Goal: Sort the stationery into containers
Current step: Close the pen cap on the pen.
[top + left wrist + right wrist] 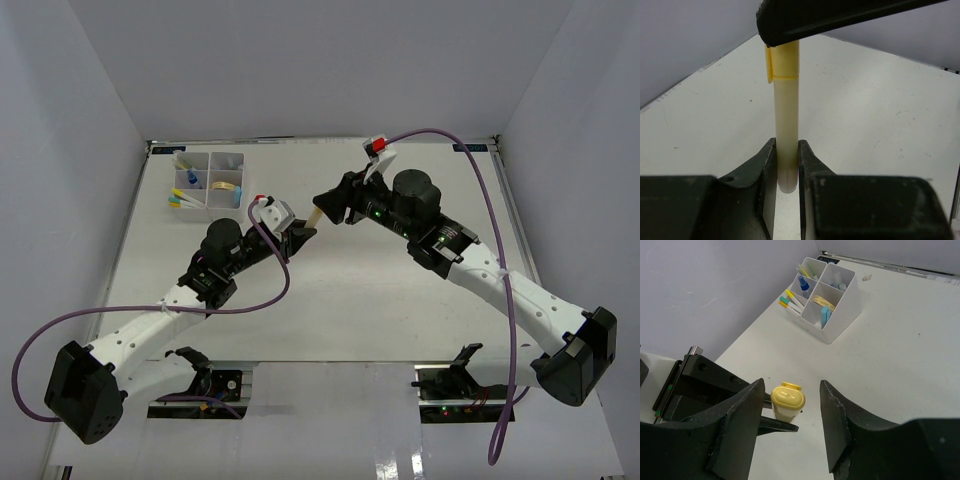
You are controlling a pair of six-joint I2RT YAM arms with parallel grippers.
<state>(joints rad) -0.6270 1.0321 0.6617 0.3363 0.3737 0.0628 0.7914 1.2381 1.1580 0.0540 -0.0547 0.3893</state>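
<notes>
You are holding the yellow marker (786, 100) in the left pincer (303, 231), up off the desk (400, 300) around its middle, toward the far side. The marker's long axis is running on a diagonal in the top view, from the left pincer toward the far right. Its plain rounded end is sitting between the left fingers (765, 175), and its capped, clipped end is pointing straight away from that wrist at the right pincer (790, 405). The left pincer is clamping the barrel close to that rounded end, jaws nearly together with only the marker between them. The right pincer is facing the marker end-on, and its jaws are standing apart on either side of the yellow cap, with a gap showing on both sides, so it is gripping nothing. Your left arm is reaching from its near-left base on a long low diagonal toward the middle. Your right arm is stretching in from the near-right base, with its wrist turned toward the left. The white organizer tray (209, 180) is sitting at the far left corner, well apart from both pincers, with pens and small items lying in its compartments.
</notes>
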